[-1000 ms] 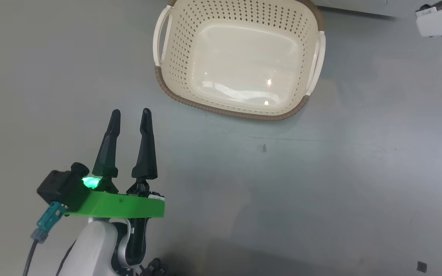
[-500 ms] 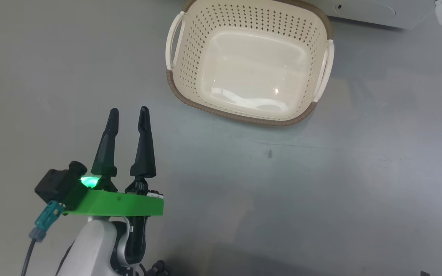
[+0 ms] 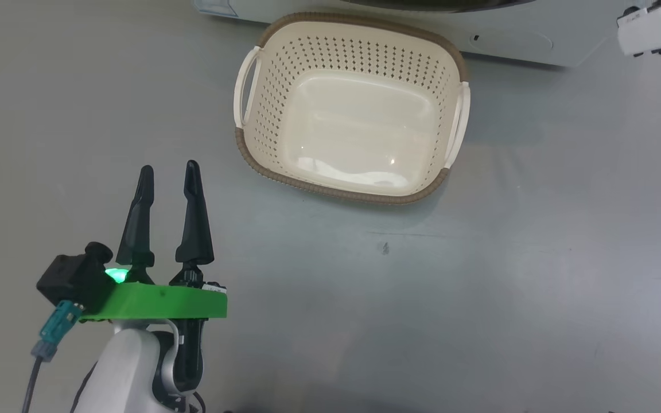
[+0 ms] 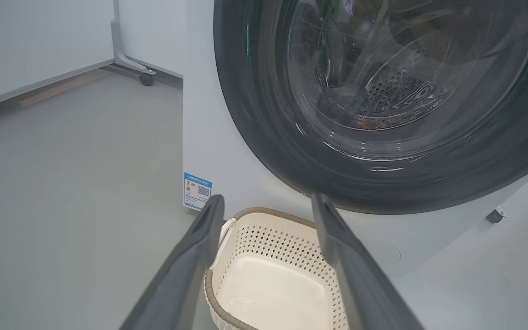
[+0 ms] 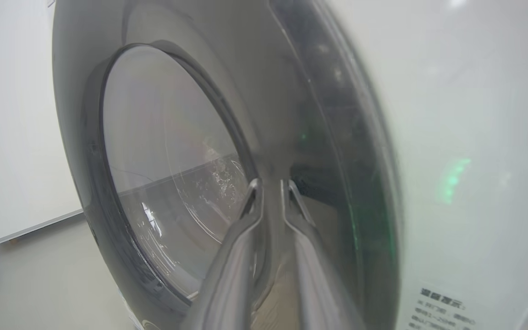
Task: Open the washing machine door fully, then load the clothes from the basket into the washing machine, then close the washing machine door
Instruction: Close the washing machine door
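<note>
Head view: nearest the robot, the left gripper (image 3: 169, 167) hangs at the lower left on its green mount (image 3: 158, 301). Its two dark fingers (image 3: 195, 223) point up the picture and stand wide apart with nothing between them. Grey floor (image 3: 479, 287) lies under it.

Beyond the fingertips and a little to the right, the basket (image 3: 342, 57) sits on the floor, well apart from the gripper. Its glossy cream bottom is bare. Just behind its far rim runs the white base of the washing machine (image 3: 514, 43). A pale part of the right arm (image 3: 652, 28) shows at the upper right corner.

In the left wrist view the basket shows between the spread fingers, close before the machine's front. A small blue sticker (image 4: 197, 191) is low on the machine's left edge. Above the basket the washing machine door (image 4: 255, 114) lies against the front. Through its glass the steel drum (image 4: 397, 87) is visible. The clothes (image 4: 360, 117) show as a dim heap with orange-brown patches at the bottom of the drum.

In the right wrist view, which is blurred, the right gripper (image 5: 271, 182) is right up at the door's black rim. Only a narrow slit separates its fingertips, and I see nothing gripped between them. I cannot tell whether the door is latched.
</note>
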You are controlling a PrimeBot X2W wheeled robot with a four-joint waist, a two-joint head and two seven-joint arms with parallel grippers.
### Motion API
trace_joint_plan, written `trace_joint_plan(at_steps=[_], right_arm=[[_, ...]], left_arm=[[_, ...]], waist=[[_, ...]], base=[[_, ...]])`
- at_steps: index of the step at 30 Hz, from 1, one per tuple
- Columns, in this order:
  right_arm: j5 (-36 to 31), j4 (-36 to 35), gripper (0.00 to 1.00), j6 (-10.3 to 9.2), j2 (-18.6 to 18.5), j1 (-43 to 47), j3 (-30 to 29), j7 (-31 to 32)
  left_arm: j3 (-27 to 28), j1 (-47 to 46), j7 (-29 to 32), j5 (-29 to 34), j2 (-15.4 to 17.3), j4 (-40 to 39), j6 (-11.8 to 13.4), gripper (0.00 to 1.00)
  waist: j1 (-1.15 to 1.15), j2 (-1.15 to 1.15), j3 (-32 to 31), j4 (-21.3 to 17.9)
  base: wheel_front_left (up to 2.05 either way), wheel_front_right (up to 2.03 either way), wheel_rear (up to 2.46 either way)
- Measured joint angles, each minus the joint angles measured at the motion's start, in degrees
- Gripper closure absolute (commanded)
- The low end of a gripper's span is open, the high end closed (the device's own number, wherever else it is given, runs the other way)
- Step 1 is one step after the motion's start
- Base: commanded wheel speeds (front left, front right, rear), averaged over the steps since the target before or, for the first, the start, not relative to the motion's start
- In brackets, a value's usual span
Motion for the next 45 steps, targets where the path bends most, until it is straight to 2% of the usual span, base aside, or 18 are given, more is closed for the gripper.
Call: trace_joint_plan(at_steps=[2,3,11,15,26,36,45], right_arm=[[0.0,-0.8,0.07,0.00,0.7,2.0,-0.5,0.0],[0.0,-1.1,0.00,0.00,1.1,3.1,-0.8,0.0],[-0.1,-3.6,0.00,0.00,3.5,13.0,-3.0,0.0],[-0.5,-4.3,0.00,0.00,4.7,18.2,-4.5,0.0],[-0.9,-5.7,0.00,-0.01,7.9,31.6,-7.4,0.0],[-1.1,-5.8,0.00,-0.01,9.8,43.9,-10.9,0.0],[-1.2,-7.3,0.00,-0.01,10.5,50.8,-13.5,0.0]], left_arm=[[0.4,0.1,0.0,0.0,0.0,1.1,0.0,0.00],[0.5,0.2,0.0,0.0,0.0,1.6,0.0,0.00],[3.3,2.5,0.0,1.5,0.0,5.2,-0.6,0.00],[4.5,3.7,0.0,4.2,0.0,6.8,-1.8,0.00],[7.6,9.4,0.0,6.7,0.0,10.0,-2.1,0.00],[8.7,14.7,0.0,6.9,0.1,11.1,-2.5,0.00],[8.4,17.9,0.0,7.0,0.1,10.9,-2.6,0.00]], waist=[[0.00,0.00,-0.9,-0.5],[0.00,0.00,-1.3,-0.8],[0.00,0.00,-6.0,-3.3],[0.00,0.00,-8.9,-4.8],[-0.01,0.00,-17.4,-9.2],[-0.01,0.00,-25.6,-12.6],[-0.01,0.00,-30.9,-15.1]], base=[[0.00,0.00,0.00],[0.00,0.00,0.00],[0.00,0.00,0.00],[0.00,0.00,0.00],[0.00,0.00,0.00],[0.00,0.00,0.00],[0.00,0.00,0.00]])
